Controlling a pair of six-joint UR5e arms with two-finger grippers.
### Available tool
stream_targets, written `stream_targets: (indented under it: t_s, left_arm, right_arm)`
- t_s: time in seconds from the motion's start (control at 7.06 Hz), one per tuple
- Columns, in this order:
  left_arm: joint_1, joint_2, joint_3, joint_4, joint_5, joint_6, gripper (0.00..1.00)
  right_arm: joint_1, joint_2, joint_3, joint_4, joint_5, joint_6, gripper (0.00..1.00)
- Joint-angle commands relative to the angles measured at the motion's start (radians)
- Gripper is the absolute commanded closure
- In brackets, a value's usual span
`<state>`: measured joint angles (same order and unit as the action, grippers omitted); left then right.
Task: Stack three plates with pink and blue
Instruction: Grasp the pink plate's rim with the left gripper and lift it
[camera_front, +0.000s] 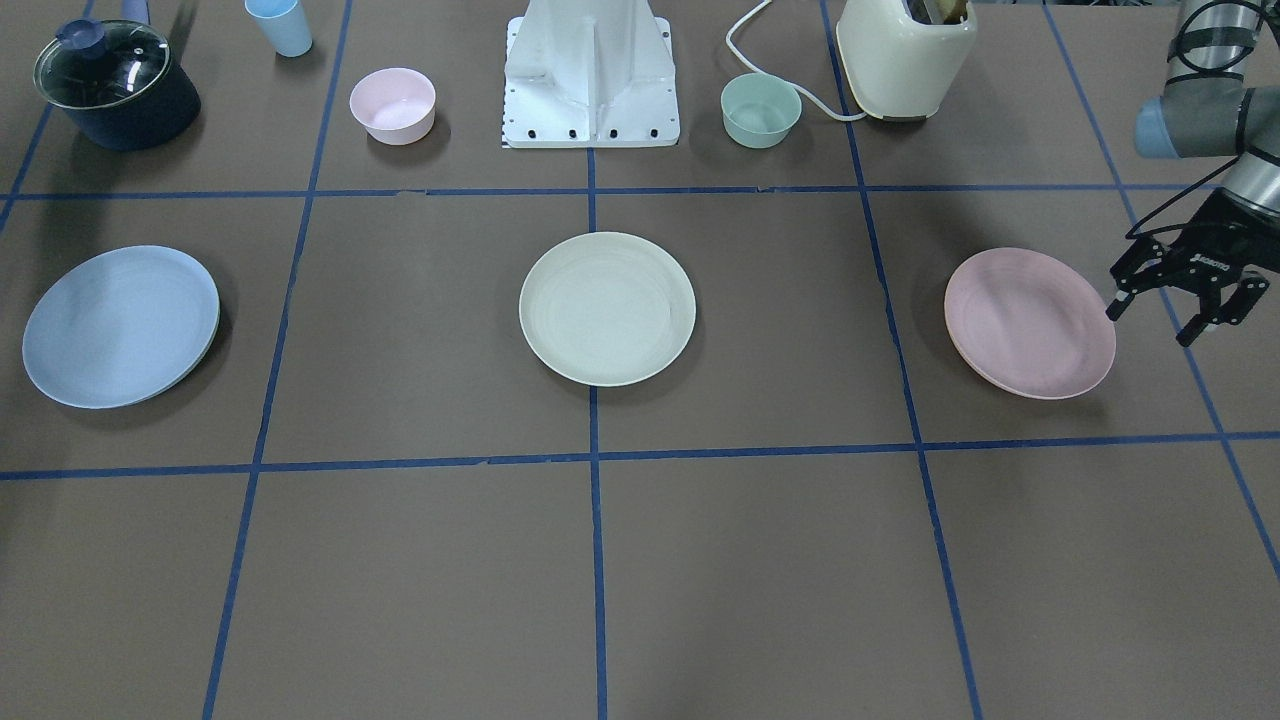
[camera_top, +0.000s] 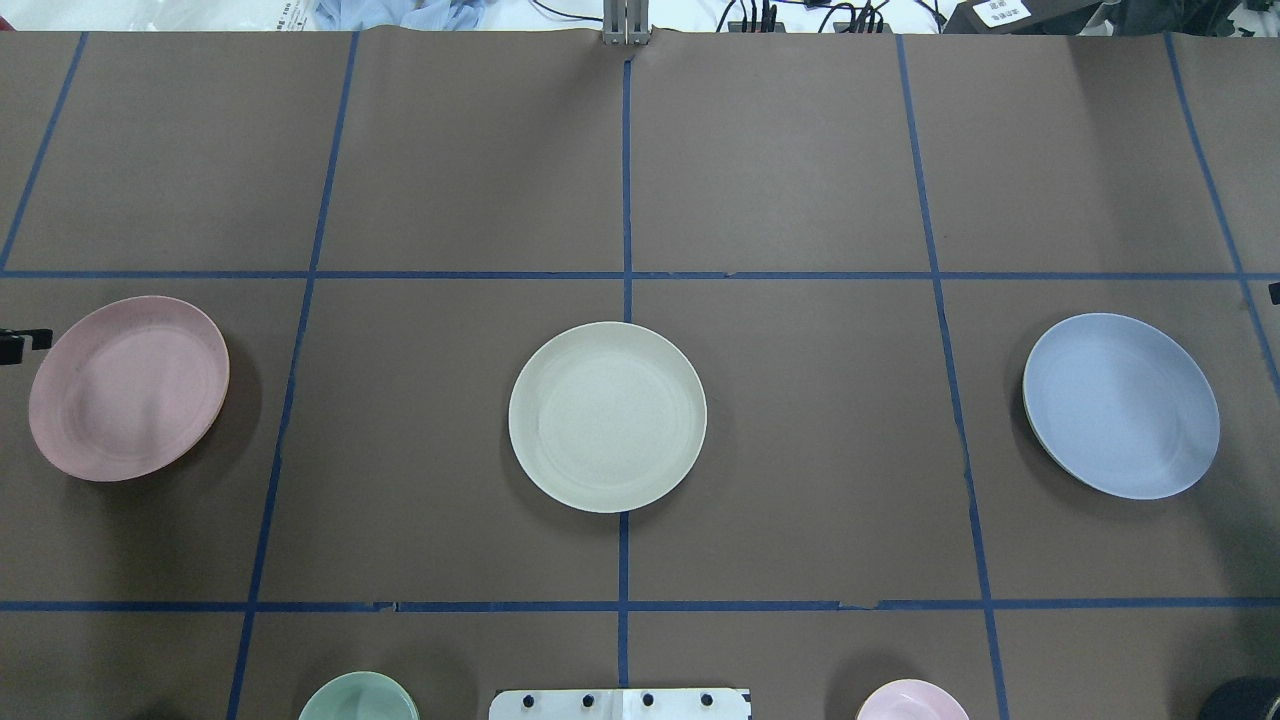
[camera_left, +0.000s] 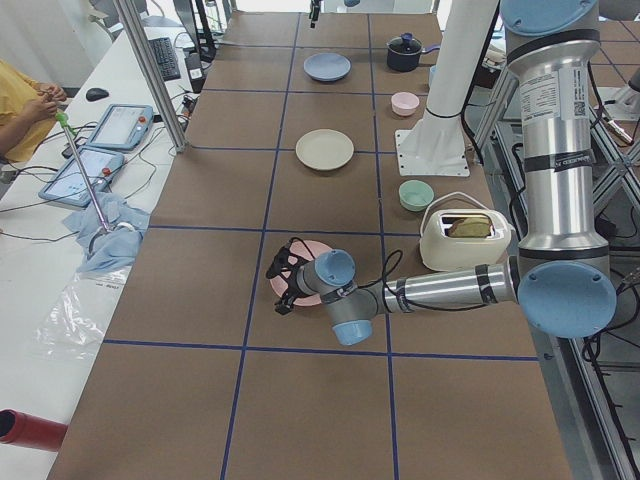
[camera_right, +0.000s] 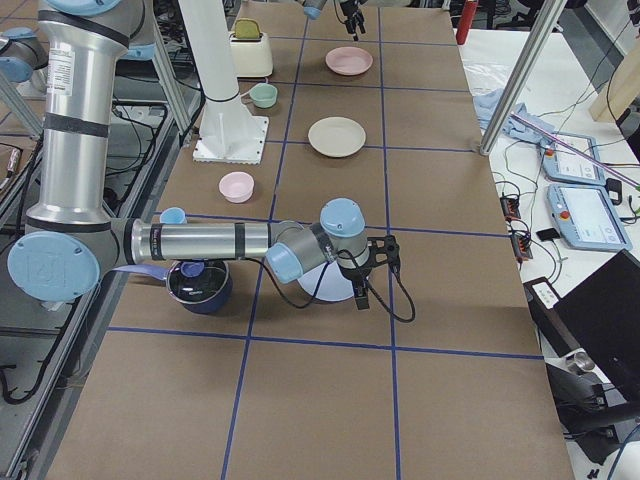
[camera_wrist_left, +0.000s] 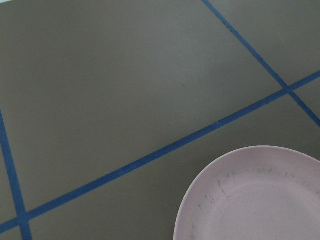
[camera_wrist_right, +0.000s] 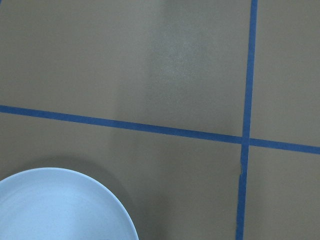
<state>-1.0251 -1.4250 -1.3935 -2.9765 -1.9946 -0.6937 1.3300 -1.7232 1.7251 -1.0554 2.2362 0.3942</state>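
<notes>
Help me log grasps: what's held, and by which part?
Nothing is held. The left gripper hangs open beside the pink plate; the right gripper is clear of the blue plate.

Wide bare counter (camera_front: 780, 320) separates the cream plate (camera_front: 607, 308) from the pink plate (camera_front: 1030, 322) on the robot's left and the blue plate (camera_front: 120, 326) on its right, while the row near the robot is crowded with pedestal (camera_front: 592, 75), pink bowl (camera_front: 392, 104), mint bowl (camera_front: 760, 110), toaster (camera_front: 905, 55), pot (camera_front: 118, 85) and cup (camera_front: 280, 25), and the left hand (camera_front: 1160, 320), fingers spread, hangs just outside the pink plate.

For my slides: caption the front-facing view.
Blue plate, cream plate and pink plate lie apart in a row; the left pincer, open, is beside the pink one.
</notes>
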Motion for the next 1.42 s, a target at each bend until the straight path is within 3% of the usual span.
stream_targets:
  t_s: [0.0, 0.28, 0.43, 0.57, 1.13, 1.28]
  left_arm:
    - [0.085, 0.011, 0.033, -0.032, 0.103, -0.079, 0.20]
    - [0.095, 0.018, 0.044, -0.036, 0.109, -0.078, 0.50]
    - [0.100, 0.018, 0.044, -0.036, 0.109, -0.078, 0.83]
    - [0.102, 0.018, 0.044, -0.038, 0.109, -0.076, 1.00]
    - [0.100, 0.020, 0.009, -0.035, 0.096, -0.069, 1.00]
    - [0.097, 0.020, -0.056, -0.015, 0.027, -0.070, 1.00]
  right_arm:
    - [0.000, -0.019, 0.001, 0.026, -0.001, 0.000, 0.00]
    - [0.000, -0.021, 0.001, 0.026, -0.001, 0.000, 0.00]
    - [0.000, -0.022, 0.001, 0.026, -0.001, 0.000, 0.00]
    - [0.000, -0.022, 0.001, 0.026, -0.001, 0.000, 0.00]
    - [0.000, -0.022, 0.001, 0.026, 0.000, 0.000, 0.00]
    - [0.000, -0.024, 0.001, 0.026, 0.002, 0.000, 0.00]
